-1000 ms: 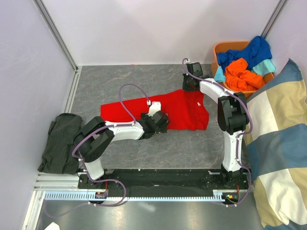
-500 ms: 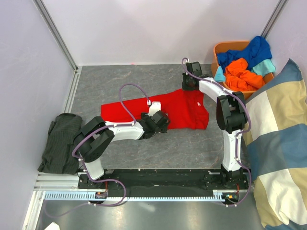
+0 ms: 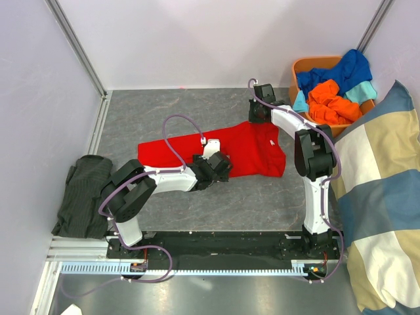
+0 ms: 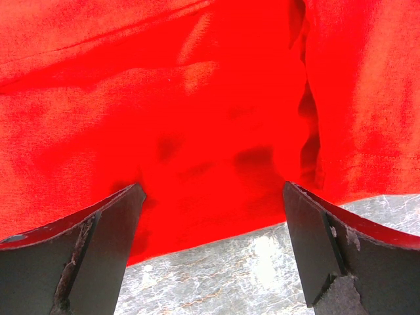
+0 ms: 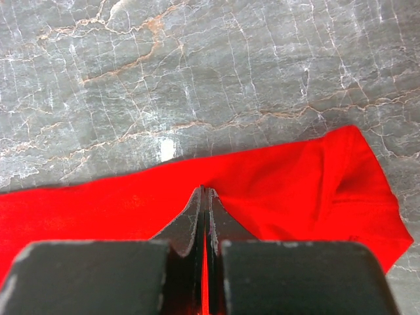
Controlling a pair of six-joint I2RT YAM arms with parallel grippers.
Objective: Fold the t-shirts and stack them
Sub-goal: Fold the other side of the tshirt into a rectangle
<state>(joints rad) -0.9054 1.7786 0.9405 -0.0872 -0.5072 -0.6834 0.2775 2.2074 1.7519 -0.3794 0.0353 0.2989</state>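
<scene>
A red t-shirt (image 3: 246, 154) lies spread on the grey table. My left gripper (image 3: 220, 168) is open at the shirt's near hem. In the left wrist view the red t-shirt (image 4: 197, 98) fills the frame, and my left gripper (image 4: 211, 188) straddles its edge with the jaws wide apart. My right gripper (image 3: 257, 113) is at the shirt's far edge. In the right wrist view my right gripper (image 5: 205, 191) is shut on a pinch of the red t-shirt (image 5: 295, 184). Blue (image 3: 348, 69), orange (image 3: 331, 102) and teal (image 3: 362, 90) shirts are heaped in an orange basket (image 3: 298, 65).
A dark green folded garment (image 3: 82, 193) lies at the table's left edge. A big blue-and-beige checked cushion (image 3: 380, 190) stands along the right side. Walls close off the back and left.
My right gripper has barely moved at the shirt's far edge, still shut on it. The left arm has not moved.
</scene>
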